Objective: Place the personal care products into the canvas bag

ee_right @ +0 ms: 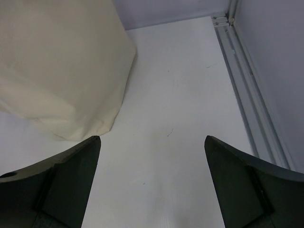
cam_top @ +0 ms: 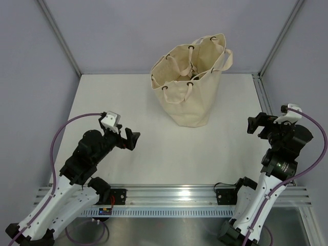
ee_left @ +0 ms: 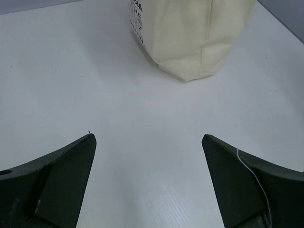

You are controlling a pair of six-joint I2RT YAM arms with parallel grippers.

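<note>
Jaws spread wide, my left gripper (ee_left: 148, 137) and right gripper (ee_right: 152, 137) hold nothing above the white table (cam_top: 118, 97). One cream canvas bag (cam_top: 192, 97) stands upright at the far middle, its contents too shadowed to count.

You see the canvas bag (cam_top: 190, 87) at upper centre of the top view. It is plain cream, no pattern on this side, w/ cream rope handles (cam_top: 177, 64) and dark eyelets (cam_top: 191, 47). In the left wrist view, top centre, the bag carries black print (ee_left: 135, 21), too cut off to read. The table (cam_top: 154, 159) is plain white and the walls (cam_top: 128, 31) are pale lilac-grey. The left arm (cam_top: 89, 148) and right arm (cam_top: 281, 154) are black up top and white lower down, w/ purple cables (cam_top: 61, 130). The left gripper (cam_top: 132, 139) and right gripper (cam_top: 254, 124) are black. Close up, the fingers (ee_left: 61, 175) look v. dark green-grey. The rail (cam_top: 169, 197) at the bottom is silver.
</note>
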